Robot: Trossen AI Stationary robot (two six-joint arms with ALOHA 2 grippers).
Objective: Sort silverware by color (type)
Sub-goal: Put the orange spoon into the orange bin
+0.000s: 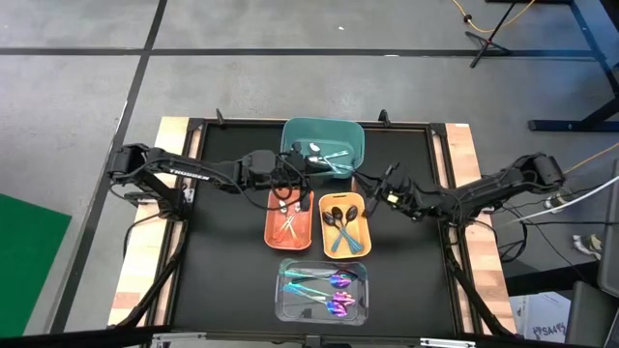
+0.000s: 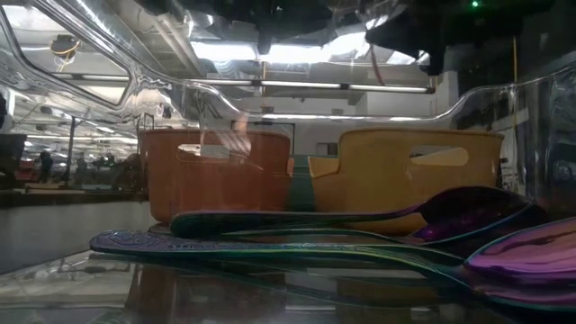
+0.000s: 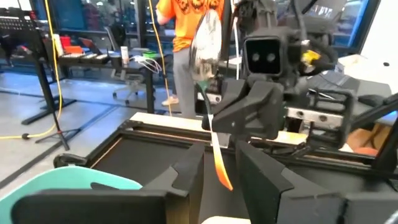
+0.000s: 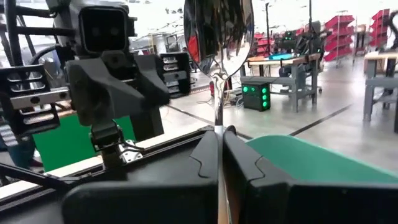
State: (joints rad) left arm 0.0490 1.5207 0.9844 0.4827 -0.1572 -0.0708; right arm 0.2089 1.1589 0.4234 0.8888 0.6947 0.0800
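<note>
Left gripper: the left gripper point(image 1: 293, 184) sits over the near edge of the rounded teal plastic bin point(image 1: 350, 137), above the far end of the orange plastic bin point(image 1: 273, 224); its dark fingers point(image 3: 180, 177) are partly open around the orange handle of a spoon with a shiny silver bowl point(image 3: 207, 43), which stands upright between them.
Right gripper: the right gripper point(image 1: 372, 196) hangs at the right of the teal bin, just beyond the yellow plastic bin point(image 1: 365, 227); its fingers point(image 4: 205, 155) are pressed together on the thin stem of the same orange-handled spoon point(image 4: 217, 31), held upright with the bowl on top.
Arms: both dark arms reach inward from the counter's sides, and their grippers face each other near the middle; each wrist view shows the other arm's camera block.
Teal bin: it sits at the far middle of the black counter point(image 1: 222, 271) and holds a few silver pieces point(image 1: 324, 153).
Orange bin: in the high view it holds orange-handled utensils point(image 1: 287, 228).
Yellow bin: beside the orange bin, touching or nearly so; it holds black-headed spoons point(image 1: 340, 218) with light blue handles.
Clear tray: the clear plastic tray point(image 1: 286, 311) lies nearest the front edge and holds iridescent purple-teal spoons point(image 1: 329, 282); the low view looks through its wall at them point(image 2: 504, 202).
Background: a person in an orange shirt point(image 3: 186, 25) stands beyond the counter in the left wrist view.
</note>
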